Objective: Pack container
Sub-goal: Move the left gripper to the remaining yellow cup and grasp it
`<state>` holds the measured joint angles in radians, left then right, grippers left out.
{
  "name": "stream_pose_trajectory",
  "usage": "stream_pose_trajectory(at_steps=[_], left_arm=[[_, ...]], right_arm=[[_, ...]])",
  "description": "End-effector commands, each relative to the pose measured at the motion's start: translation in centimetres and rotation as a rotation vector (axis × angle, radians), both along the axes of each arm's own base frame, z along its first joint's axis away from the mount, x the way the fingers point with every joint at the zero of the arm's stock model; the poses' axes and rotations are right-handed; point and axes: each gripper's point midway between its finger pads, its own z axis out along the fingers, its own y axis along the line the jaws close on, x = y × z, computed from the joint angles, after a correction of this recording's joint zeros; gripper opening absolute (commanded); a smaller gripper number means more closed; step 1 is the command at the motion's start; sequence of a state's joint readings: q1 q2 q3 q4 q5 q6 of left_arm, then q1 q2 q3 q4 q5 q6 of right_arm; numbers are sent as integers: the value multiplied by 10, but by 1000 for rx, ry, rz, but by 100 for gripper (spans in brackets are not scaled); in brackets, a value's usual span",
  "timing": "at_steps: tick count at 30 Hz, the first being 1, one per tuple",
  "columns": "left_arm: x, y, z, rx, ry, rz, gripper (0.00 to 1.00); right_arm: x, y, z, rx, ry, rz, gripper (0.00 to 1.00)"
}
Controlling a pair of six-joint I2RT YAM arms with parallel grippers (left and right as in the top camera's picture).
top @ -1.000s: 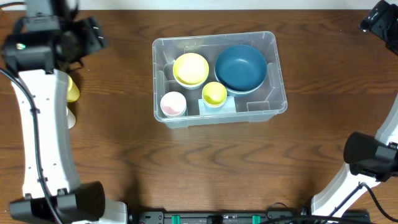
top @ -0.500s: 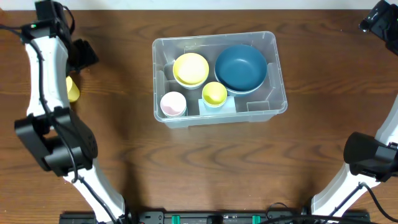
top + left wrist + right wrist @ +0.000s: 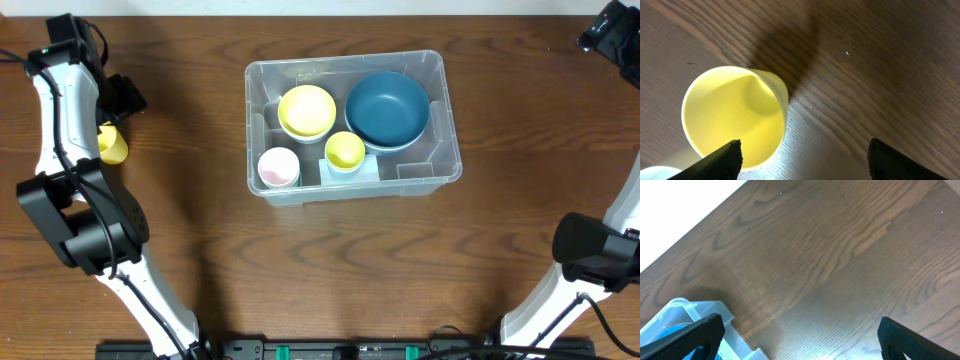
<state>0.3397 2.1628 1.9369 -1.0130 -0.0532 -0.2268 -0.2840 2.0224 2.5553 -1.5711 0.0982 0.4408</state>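
Sitting mid-table (image 3: 300,270), the container (image 3: 342,62) holds a blue bowl (image 3: 388,108), a yellow bowl (image 3: 307,110), a small yellow cup (image 3: 345,150) and a white cup (image 3: 279,167) with a pinkish inside. A pale label (image 3: 366,168) lies against the container's near wall; any writing on it is too small to read. Well left of the container, the left gripper (image 3: 805,160) hangs with jaws spread over a yellow cup (image 3: 730,115), gripping nothing. Beyond the container's far-right corner, the right gripper (image 3: 800,335) stands wide apart, empty.
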Motion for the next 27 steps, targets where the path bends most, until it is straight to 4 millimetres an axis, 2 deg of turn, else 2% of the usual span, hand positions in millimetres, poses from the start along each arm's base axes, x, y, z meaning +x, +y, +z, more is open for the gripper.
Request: stream_pose_trajectory(at_steps=[1, 4, 7, 12, 14, 17, 19, 22, 27], left_arm=[[-7, 1, -32, -9, 81, -30, 80], [-9, 1, -47, -16, 113, -33, 74], [-9, 3, -53, -9, 128, -33, 59], [-10, 7, -53, 9, 133, -30, 24], [-11, 6, -53, 6, 138, -30, 6], [-13, 2, -49, -2, 140, -14, 6], [-9, -10, -39, -44, 110, -24, 6], [4, -39, -9, -130, 8, -74, 6], [14, -89, 68, -148, -169, -188, 6]], right_arm=[[2, -2, -3, 6, 2, -17, 99], [2, -2, -3, 6, 2, -17, 99], [2, -2, -3, 6, 2, -17, 99], [2, -2, -3, 6, 2, -17, 99], [2, -2, -3, 6, 2, -17, 99], [2, -2, -3, 6, 2, -17, 99], [2, -2, -3, 6, 2, -17, 99], [2, -2, -3, 6, 2, -17, 99], [2, -2, -3, 6, 2, -17, 99]])
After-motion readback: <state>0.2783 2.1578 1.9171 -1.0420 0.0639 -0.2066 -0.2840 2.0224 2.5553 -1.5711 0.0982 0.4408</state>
